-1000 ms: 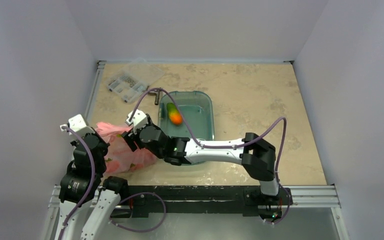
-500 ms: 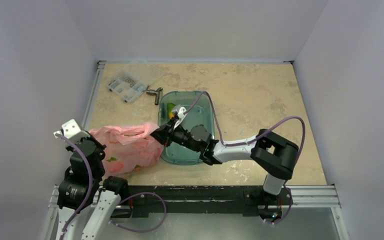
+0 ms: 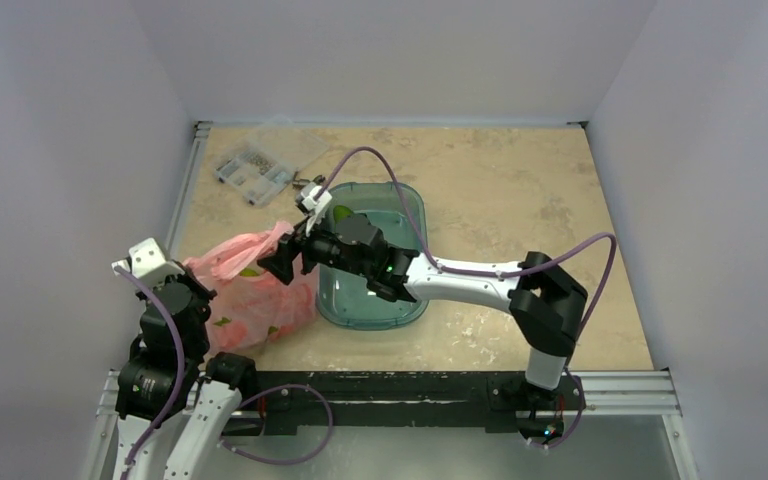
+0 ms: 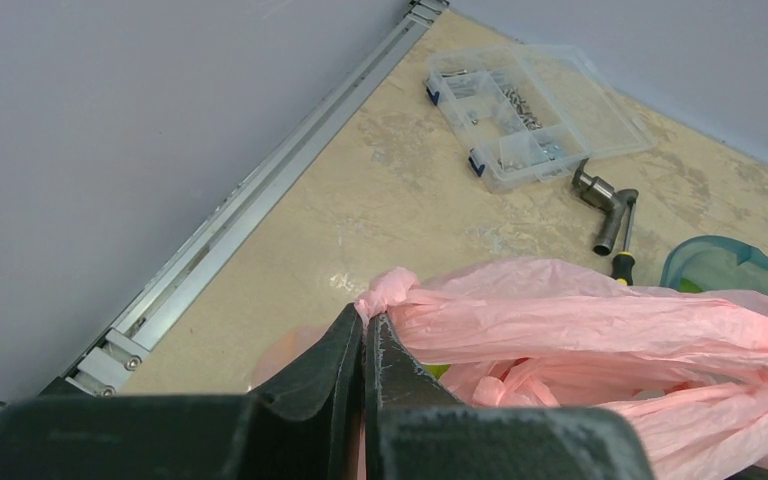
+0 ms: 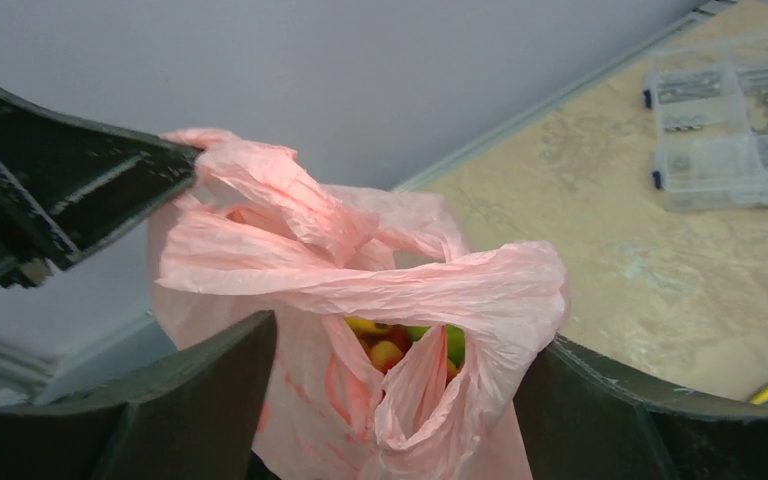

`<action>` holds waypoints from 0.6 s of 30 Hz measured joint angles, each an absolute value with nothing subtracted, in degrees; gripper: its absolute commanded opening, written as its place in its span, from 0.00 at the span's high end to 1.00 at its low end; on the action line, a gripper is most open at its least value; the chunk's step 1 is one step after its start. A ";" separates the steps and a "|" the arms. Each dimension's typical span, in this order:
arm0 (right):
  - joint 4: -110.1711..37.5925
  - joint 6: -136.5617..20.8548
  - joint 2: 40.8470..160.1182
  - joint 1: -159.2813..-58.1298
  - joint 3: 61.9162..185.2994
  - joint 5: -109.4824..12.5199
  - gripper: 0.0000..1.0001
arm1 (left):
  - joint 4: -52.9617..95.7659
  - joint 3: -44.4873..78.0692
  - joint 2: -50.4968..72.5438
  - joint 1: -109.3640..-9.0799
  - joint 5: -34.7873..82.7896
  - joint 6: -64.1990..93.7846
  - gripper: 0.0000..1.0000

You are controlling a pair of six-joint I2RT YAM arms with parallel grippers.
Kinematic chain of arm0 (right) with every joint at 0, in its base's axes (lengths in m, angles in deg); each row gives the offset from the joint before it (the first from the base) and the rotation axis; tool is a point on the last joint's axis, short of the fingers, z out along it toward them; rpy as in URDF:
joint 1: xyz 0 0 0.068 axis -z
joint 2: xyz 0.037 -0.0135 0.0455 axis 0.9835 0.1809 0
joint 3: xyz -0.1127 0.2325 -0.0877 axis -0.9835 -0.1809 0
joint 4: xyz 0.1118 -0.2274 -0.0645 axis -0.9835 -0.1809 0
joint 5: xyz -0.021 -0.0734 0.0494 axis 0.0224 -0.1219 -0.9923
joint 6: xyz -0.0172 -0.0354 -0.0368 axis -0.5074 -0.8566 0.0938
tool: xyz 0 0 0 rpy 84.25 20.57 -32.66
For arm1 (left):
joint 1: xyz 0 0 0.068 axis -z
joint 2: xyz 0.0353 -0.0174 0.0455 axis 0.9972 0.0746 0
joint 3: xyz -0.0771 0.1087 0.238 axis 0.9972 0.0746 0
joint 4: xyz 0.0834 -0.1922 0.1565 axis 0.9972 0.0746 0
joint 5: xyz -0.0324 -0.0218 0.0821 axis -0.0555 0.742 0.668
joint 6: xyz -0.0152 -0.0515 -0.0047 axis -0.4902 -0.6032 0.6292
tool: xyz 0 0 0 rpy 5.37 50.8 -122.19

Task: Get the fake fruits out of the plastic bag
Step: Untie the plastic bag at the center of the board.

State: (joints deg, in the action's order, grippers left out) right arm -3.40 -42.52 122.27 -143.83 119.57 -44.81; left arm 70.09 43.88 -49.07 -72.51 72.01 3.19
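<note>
Left gripper (image 4: 365, 320): jaws together, clamped on a twisted handle of the plastic bag (image 4: 580, 320). Right gripper (image 5: 405, 335): jaws wide apart, one on either side of the bag's gathered mouth. Fake fruits (image 5: 388, 350) lie inside the bag, just below that mouth: glossy yellow, orange and green rounds. The bag is thin, crinkled, translucent pink. Beside the bag stands a smooth teal see-through tub (image 3: 400, 312). Beyond the bag lies a clear, compartmented parts box (image 4: 535, 115).

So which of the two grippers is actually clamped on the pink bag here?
The left gripper: its jaws are shut on a bunched bit of the plastic bag. The right gripper stands open, straddling the bag's mouth.
</note>
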 measured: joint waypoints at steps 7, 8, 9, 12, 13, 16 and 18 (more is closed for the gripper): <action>-22.42 -56.22 122.88 -146.91 129.05 -39.82 0.07 | 69.42 43.88 -49.07 -72.51 69.93 3.43 1.00; -24.08 -58.32 123.28 -147.74 130.45 -38.71 0.07 | 69.42 43.88 -49.07 -72.51 69.85 3.43 1.00; -25.69 -60.48 123.85 -148.70 131.92 -37.38 0.07 | 69.42 43.88 -49.07 -72.51 69.74 3.43 1.00; -28.95 -65.86 126.56 -151.13 136.31 -33.09 0.10 | 69.42 43.88 -49.05 -72.51 69.50 3.43 1.00; -29.41 -67.30 127.54 -151.80 137.18 -31.43 0.11 | 69.39 43.88 -49.05 -72.51 69.32 3.43 1.00; -29.91 -70.34 129.72 -153.07 137.75 -26.99 0.36 | 69.39 43.88 -48.96 -72.51 68.84 3.43 1.00; -29.56 -71.45 130.60 -153.14 137.45 -24.39 0.66 | 69.35 43.88 -48.88 -72.51 68.58 3.43 1.00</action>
